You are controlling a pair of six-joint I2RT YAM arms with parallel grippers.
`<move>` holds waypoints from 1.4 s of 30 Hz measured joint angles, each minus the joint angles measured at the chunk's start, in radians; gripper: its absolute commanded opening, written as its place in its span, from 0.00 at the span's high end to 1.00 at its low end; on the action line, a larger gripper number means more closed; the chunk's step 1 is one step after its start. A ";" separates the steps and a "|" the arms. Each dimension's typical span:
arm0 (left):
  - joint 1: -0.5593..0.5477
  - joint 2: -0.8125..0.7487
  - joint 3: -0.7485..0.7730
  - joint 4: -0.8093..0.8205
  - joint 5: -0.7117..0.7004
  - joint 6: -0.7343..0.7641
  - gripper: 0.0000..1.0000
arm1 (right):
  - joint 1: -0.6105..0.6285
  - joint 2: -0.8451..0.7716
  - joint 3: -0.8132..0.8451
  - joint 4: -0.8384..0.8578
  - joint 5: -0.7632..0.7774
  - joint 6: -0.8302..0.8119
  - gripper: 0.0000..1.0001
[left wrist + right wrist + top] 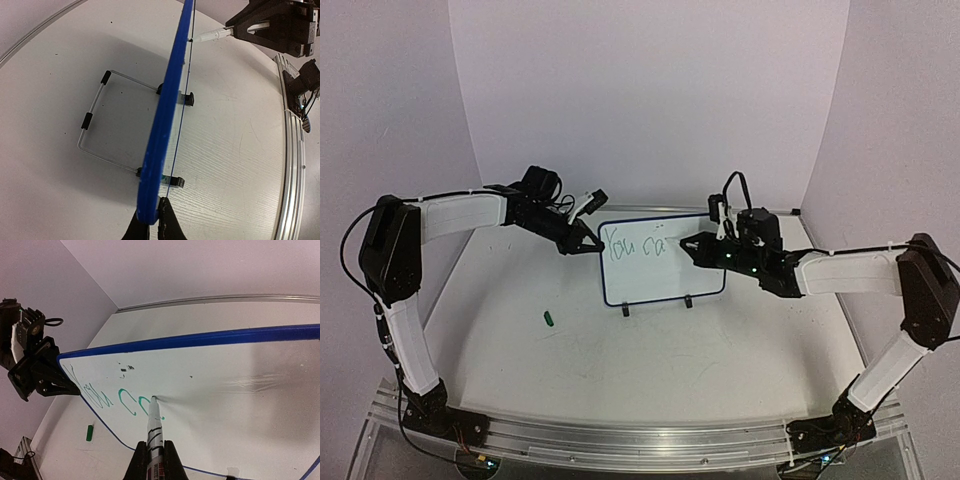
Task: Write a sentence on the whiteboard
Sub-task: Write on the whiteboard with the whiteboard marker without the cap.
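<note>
The whiteboard [670,278] stands upright on the table, blue-framed, seen edge-on in the left wrist view [167,115] and face-on in the right wrist view [235,385]. The sentence [636,246] reads "You ca" in green [107,399]. My left gripper [587,246] is shut on the board's left edge, its jaws pinching the frame [153,219]. My right gripper [693,247] is shut on a white marker [154,427], with the fingers [155,452] around its barrel. The marker's tip touches the board beside the last letter. That marker also shows from the left wrist [212,35].
A green marker cap [549,319] lies on the table left of the board, also visible from the right wrist [89,432]. Two black clip feet [626,310] hold the board's lower edge. A wire stand [92,120] props it from behind. White walls enclose the back and sides.
</note>
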 measured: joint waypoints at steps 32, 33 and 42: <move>0.000 0.000 0.000 0.000 0.000 0.000 1.00 | -0.002 0.006 -0.041 -0.009 0.000 0.024 1.00; 0.000 0.000 0.000 0.000 0.000 0.000 1.00 | -0.002 0.006 -0.038 -0.008 -0.001 0.024 1.00; 0.000 0.000 0.000 0.000 0.000 0.000 1.00 | -0.002 0.006 -0.018 0.013 0.001 0.027 1.00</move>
